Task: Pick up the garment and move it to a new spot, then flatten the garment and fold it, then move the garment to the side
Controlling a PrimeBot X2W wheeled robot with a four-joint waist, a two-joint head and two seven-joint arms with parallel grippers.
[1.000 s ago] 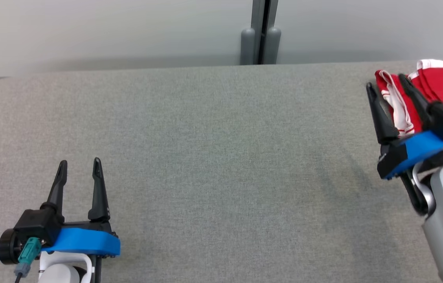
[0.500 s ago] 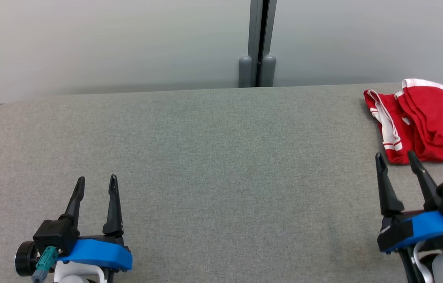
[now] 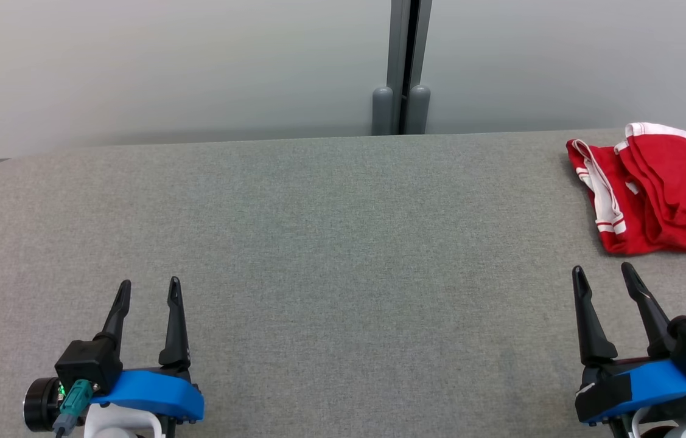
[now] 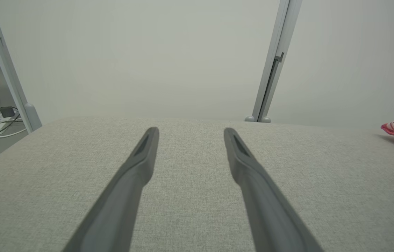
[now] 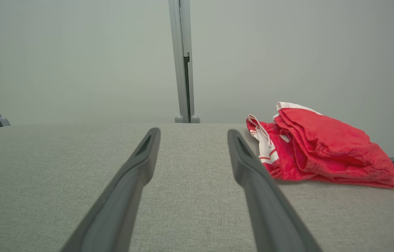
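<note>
Right, L gripper point(image 3: 150, 283) and R gripper point(image 3: 601, 271) both splayed, empty; red garment point(image 3: 665, 201) sits by table point(image 3: 343, 243) edge, so a nudge could spill it.

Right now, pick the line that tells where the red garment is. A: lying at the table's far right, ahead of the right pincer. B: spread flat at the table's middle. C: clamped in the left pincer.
A: the red garment lies on the gray table at its far right, just beyond the open right pincer and apart from it.
</note>
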